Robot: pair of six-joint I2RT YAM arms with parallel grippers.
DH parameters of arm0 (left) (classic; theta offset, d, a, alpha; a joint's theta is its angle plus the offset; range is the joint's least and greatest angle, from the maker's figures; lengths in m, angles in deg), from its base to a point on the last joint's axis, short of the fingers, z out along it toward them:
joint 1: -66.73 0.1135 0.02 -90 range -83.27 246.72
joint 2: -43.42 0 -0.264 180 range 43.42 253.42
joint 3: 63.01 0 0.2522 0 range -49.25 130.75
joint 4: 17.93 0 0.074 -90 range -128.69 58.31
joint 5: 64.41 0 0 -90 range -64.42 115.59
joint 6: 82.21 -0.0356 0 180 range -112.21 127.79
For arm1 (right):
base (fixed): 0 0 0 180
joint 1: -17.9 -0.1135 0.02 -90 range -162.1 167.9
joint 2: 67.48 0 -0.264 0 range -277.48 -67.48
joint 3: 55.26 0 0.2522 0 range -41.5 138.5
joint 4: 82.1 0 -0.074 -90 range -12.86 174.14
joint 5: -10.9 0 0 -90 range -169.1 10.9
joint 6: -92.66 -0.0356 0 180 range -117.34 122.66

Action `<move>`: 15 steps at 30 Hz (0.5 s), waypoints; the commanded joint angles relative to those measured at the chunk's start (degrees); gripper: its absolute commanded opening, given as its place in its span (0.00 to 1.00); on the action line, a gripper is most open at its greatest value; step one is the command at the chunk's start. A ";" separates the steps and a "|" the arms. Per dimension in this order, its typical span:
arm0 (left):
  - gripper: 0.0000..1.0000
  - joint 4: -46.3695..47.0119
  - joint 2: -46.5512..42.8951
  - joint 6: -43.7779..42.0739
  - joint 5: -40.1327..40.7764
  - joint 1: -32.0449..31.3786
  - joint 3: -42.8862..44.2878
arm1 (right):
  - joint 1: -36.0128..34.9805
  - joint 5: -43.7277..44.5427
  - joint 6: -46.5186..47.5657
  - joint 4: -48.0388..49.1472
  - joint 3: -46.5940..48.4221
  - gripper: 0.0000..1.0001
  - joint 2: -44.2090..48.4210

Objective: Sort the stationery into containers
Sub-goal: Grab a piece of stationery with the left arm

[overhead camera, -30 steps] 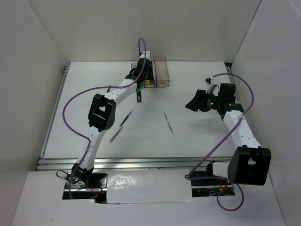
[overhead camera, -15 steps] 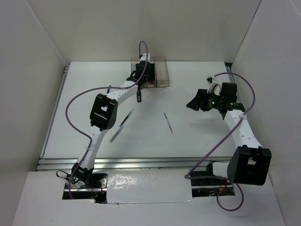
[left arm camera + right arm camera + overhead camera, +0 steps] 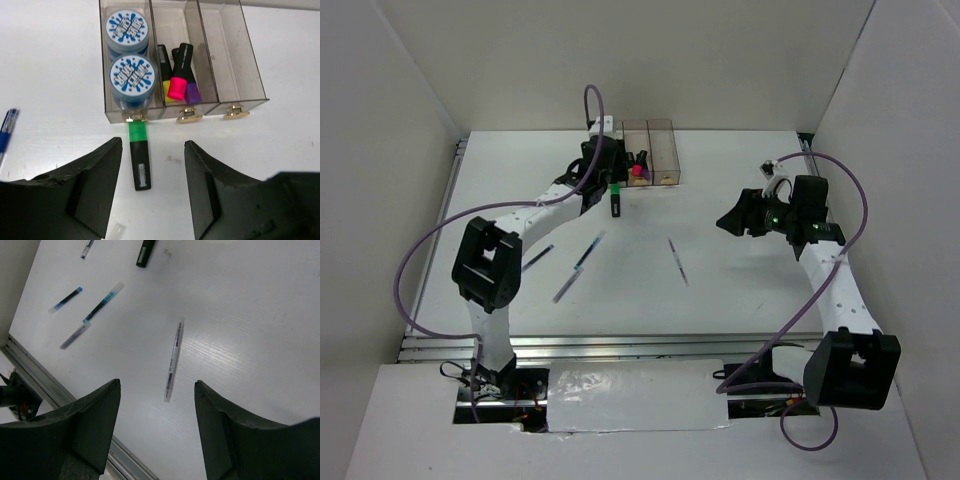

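Three clear brownish boxes (image 3: 227,60) stand joined in a row at the far middle of the table (image 3: 650,150). The left box holds two blue-white tape rolls (image 3: 131,80). The middle box holds yellow, pink (image 3: 177,82) and purple highlighters. The right box is empty. A green-capped highlighter (image 3: 138,155) lies on the table just in front of the left box (image 3: 616,203). My left gripper (image 3: 152,150) is open and empty above it (image 3: 605,185). My right gripper (image 3: 157,385) is open and empty, in the air at the right (image 3: 728,220), over a thin pen (image 3: 173,359).
Several thin pens lie loose on the table: one at the middle (image 3: 677,262), two left of it (image 3: 588,250) (image 3: 565,285), and one near the left arm (image 3: 535,258). White walls close in the table on three sides.
My left arm has swung its elbow out to the left and its gripper has drawn back off the boxes toward the left. The pink highlighter in the middle box now shows. The right gripper has barely shifted.
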 commanded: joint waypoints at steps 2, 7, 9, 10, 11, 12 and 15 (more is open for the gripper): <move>0.65 -0.39 -0.22 4.01 3.20 -1.48 -3.69 | -0.99 0.53 -0.55 -0.40 -0.21 0.68 3.08; 0.62 -2.95 3.12 7.19 3.65 -1.48 -2.99 | -0.90 0.97 -0.29 -0.75 -1.00 0.67 5.36; 0.61 -1.90 3.83 7.19 2.85 -1.48 -4.04 | -0.90 1.06 -0.20 -0.92 -1.18 0.68 5.63; 0.60 -0.07 4.70 6.93 3.11 -1.48 -4.13 | -0.90 1.14 -0.20 -0.93 -1.26 0.68 5.81; 0.59 0.13 5.14 7.10 3.20 -1.48 -4.13 | -0.82 1.06 -0.29 -1.10 -1.35 0.68 5.81; 0.59 0.39 6.19 7.01 3.29 -1.57 -3.78 | -0.90 1.14 -0.29 -1.19 -1.27 0.68 5.72; 0.58 0.30 8.21 6.40 3.99 -1.48 -2.99 | -0.73 1.23 -0.38 -1.19 -1.53 0.67 5.63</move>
